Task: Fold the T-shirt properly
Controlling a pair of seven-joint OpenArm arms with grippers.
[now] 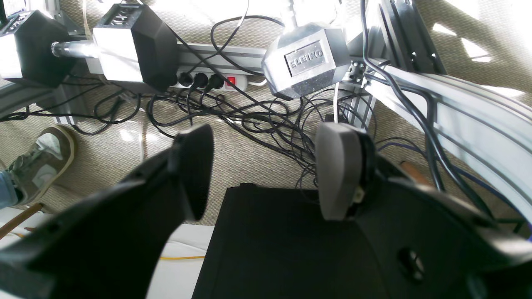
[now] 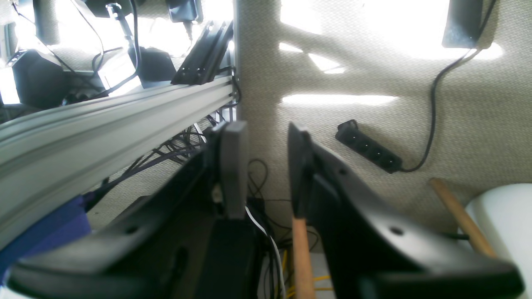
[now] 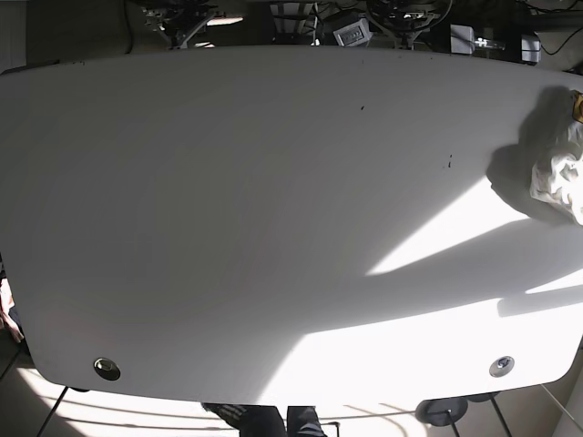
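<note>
— What is the overhead camera showing?
— A white tabletop (image 3: 228,209) is lying almost bare, sunlight cutting a bright wedge across its near right part. The T-shirt (image 3: 560,168), white and crumpled, is sitting bunched at the far right edge, partly out of frame. Both grippers are appearing at the top edge of this view.

— And the room?
— Both wrist cameras are looking down at a beige woven carpet (image 2: 374,116). Black cables (image 1: 257,120) are tangling beneath a grey aluminium rail (image 1: 465,120), beside a white power strip (image 1: 212,82) with a red switch. A black power strip (image 2: 369,146) is lying on the carpet in the right wrist view. A sneaker (image 1: 39,160) is standing at the left edge.

— Any writing?
— A silver dumbbell (image 1: 305,60) is reading "ELEIKO"; a black dumbbell (image 1: 133,45) is resting near it.

— The pincers?
— The left pincer (image 1: 262,170) is standing partly open, holding nothing. The right pincer (image 2: 266,170) is standing narrowly parted, also holding nothing.
</note>
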